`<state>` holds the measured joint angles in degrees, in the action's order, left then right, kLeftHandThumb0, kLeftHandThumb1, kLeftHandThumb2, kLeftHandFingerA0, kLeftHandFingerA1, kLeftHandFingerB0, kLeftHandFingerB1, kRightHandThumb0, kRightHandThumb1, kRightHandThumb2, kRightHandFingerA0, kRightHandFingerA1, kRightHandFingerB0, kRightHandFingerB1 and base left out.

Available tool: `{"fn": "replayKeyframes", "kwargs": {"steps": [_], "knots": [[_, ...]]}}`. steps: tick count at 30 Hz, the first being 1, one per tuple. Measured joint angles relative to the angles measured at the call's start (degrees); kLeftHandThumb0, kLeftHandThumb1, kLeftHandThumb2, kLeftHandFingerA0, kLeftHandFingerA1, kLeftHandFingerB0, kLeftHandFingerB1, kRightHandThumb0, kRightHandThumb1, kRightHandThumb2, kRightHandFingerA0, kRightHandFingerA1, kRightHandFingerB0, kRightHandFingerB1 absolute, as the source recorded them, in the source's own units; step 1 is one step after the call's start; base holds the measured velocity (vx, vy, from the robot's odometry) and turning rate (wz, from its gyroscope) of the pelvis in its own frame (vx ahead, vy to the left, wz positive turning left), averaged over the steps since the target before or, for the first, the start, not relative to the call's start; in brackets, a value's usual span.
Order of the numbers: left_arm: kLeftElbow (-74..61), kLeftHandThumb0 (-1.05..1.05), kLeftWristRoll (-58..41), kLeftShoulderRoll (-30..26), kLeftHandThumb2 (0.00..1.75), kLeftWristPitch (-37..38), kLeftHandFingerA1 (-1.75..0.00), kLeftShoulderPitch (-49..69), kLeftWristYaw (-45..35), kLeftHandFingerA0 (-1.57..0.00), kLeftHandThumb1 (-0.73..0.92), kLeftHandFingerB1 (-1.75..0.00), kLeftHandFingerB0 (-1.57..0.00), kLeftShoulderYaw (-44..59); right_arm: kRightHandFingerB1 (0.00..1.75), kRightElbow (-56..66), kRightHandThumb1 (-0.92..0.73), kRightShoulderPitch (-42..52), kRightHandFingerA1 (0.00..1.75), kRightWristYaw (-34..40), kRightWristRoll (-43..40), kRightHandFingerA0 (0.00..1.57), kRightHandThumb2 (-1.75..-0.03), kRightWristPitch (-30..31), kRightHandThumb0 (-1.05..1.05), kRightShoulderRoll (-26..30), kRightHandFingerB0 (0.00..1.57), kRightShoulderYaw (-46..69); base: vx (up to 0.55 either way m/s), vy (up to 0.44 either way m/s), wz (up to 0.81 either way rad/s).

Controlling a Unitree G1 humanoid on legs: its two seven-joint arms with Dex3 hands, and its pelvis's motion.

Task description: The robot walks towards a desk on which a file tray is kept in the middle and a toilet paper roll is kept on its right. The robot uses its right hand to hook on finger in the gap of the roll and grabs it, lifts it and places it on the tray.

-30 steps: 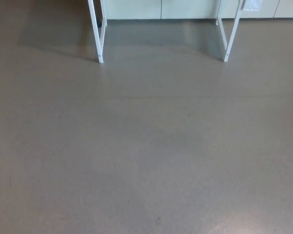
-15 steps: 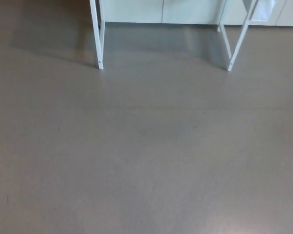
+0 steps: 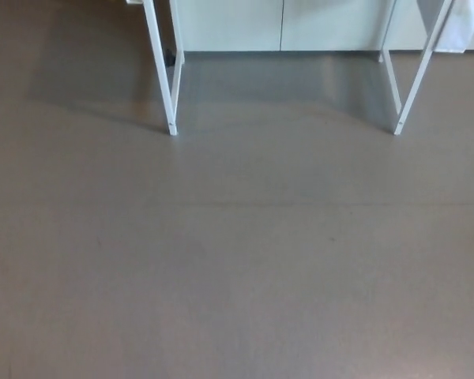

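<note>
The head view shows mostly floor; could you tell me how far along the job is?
Nothing looks done. In hand: the approach, with desk legs and floor showing. Roll, tray and both hands are out of view. Left: reaching the desk, hooking, lifting, placing.

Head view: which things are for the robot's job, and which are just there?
For the job: desk legs. The tray and roll are not in view.
Just there: floor, cabinets behind the desk.
</note>
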<state>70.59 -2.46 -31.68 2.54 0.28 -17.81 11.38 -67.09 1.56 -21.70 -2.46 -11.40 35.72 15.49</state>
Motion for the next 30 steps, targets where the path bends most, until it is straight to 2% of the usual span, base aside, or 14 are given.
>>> {"fn": "replayKeyframes", "kwargs": {"steps": [2, 4, 5, 6, 7, 8, 9, 17, 19, 20, 21, 25, 26, 30], "knots": [[0.06, -1.05, 0.01, 0.01, 0.71, 0.00, -0.88, 0.04, 0.02, -0.15, 0.92, -0.71, -0.06, -0.03, 0.21, -0.04, -0.62, 0.06, 0.30, -0.41, -0.40, 0.10, -0.61, 0.29, -0.72, -0.03, 0.10, 0.71, 0.44, 0.159, -0.21], [0.02, -1.05, 0.06, 0.40, 0.71, -0.01, -0.88, -0.41, 0.12, -0.15, 0.92, -0.71, -0.06, -0.30, 0.21, 0.02, -0.62, -0.34, 0.30, -1.45, -1.65, 0.10, -0.61, 1.08, -0.72, -0.40, 0.10, 2.59, 0.45, 0.320, -0.08], [0.02, -1.05, 0.05, 0.23, 0.71, -0.01, -0.84, -0.41, 0.17, -0.12, 0.92, -0.71, -0.08, -0.31, 0.24, 0.06, -0.52, -0.61, 0.47, -1.71, -1.96, 0.10, -0.93, 1.14, -0.78, -0.59, 0.00, 2.91, 0.44, 0.313, -0.42], [-0.05, -1.05, 0.05, 0.00, 0.71, -0.01, -0.84, -0.60, 0.28, -0.12, 0.92, -0.71, -0.08, -0.30, 0.24, 0.02, -0.52, -1.10, 0.47, -2.07, -2.22, 0.10, -0.93, 1.21, -0.78, -0.64, 0.00, 3.04, 0.43, 0.187, -0.06], [-0.08, -1.05, 0.05, -0.09, 1.24, -0.01, -0.78, -0.70, 0.38, -0.23, 0.71, -0.63, -0.05, -0.30, 0.28, -0.07, -0.59, -1.14, 0.44, -2.27, -2.27, 0.04, -0.97, 1.34, -0.81, -0.67, 0.00, 2.92, 0.34, 0.146, 0.01], [-0.05, -1.05, 0.05, -0.09, 1.24, 0.00, -0.75, -0.78, 0.50, -0.15, 0.70, -0.61, -0.02, -0.30, 0.25, 0.46, -0.75, -0.81, 0.31, -2.28, -1.92, 0.18, -0.63, 1.36, -0.81, -0.48, 0.10, 1.91, 0.38, 0.106, -0.07], [-0.03, -1.05, 0.03, -0.05, 1.24, 0.00, -0.76, -0.82, 0.52, -0.17, 0.70, -0.61, -0.01, -0.27, 0.29, 1.31, -0.57, -0.31, 0.45, -2.23, -1.43, 0.12, -0.90, 1.44, -0.79, -0.14, 0.05, 0.65, 0.32, 0.093, 0.08], [-0.14, -1.05, 0.00, -0.06, 1.25, -0.01, -0.74, -0.30, 0.55, -0.14, 0.72, -0.58, -0.05, -0.20, 0.19, 4.33, -0.58, 1.34, 0.32, -1.45, -0.18, 0.00, -0.98, 2.42, -0.86, 0.78, 0.12, -1.87, 0.36, -0.055, 0.19], [-0.21, -1.05, -0.01, 0.09, 1.24, -0.01, -0.75, -0.68, 0.64, -0.15, 0.70, -0.60, -0.03, -0.21, 0.49, 4.65, -0.34, 1.18, 0.48, -1.59, -0.09, 0.00, -0.95, 2.76, -0.38, 0.19, 0.00, -2.18, 0.56, -0.202, 0.07], [-0.23, -1.05, -0.01, 0.28, 1.24, 0.00, -0.75, -0.97, 0.58, -0.15, 0.70, -0.59, -0.04, -0.23, 0.25, 4.57, -0.64, 0.95, 0.34, -1.62, -0.48, 0.21, -0.59, 3.10, -0.76, 0.52, 0.07, -1.14, 0.57, -0.203, 0.58], [-0.22, -1.05, -0.03, 0.26, 1.25, 0.00, -0.76, -1.30, 0.60, -0.17, 0.71, -0.62, -0.02, -0.16, 0.50, 4.27, -0.32, 0.74, 0.49, -1.85, -1.15, 0.00, -0.94, 3.43, -0.38, 0.55, 0.00, 0.24, 0.55, -0.211, 0.33], [-0.15, -1.05, 0.02, 0.23, 1.24, 0.02, -0.75, -1.26, 0.58, -0.14, 0.70, -0.60, -0.04, -0.28, 0.39, 1.70, -0.54, -1.33, 0.45, -2.78, -3.01, 0.15, -0.85, 4.34, -0.75, 0.22, 0.08, 3.46, 0.37, -0.119, 0.01], [-0.09, -1.05, 0.01, 0.20, 1.25, 0.02, -0.76, -1.24, 0.59, -0.17, 0.70, -0.59, -0.03, -0.24, 0.49, 1.48, -0.42, -1.29, 0.49, -2.54, -2.93, 0.00, -1.01, 4.09, -0.37, 0.17, 0.00, 3.16, 0.34, -0.054, -0.01], [0.34, -1.05, 0.04, 0.18, 1.24, 0.02, -0.75, -1.31, 0.63, -0.14, 0.70, -0.58, -0.04, -0.34, 0.48, 2.56, -0.37, -0.39, 0.50, -2.17, -2.49, 0.01, -0.96, 3.80, -0.37, 0.13, 0.00, 1.93, 0.38, 0.040, -0.21]]}}
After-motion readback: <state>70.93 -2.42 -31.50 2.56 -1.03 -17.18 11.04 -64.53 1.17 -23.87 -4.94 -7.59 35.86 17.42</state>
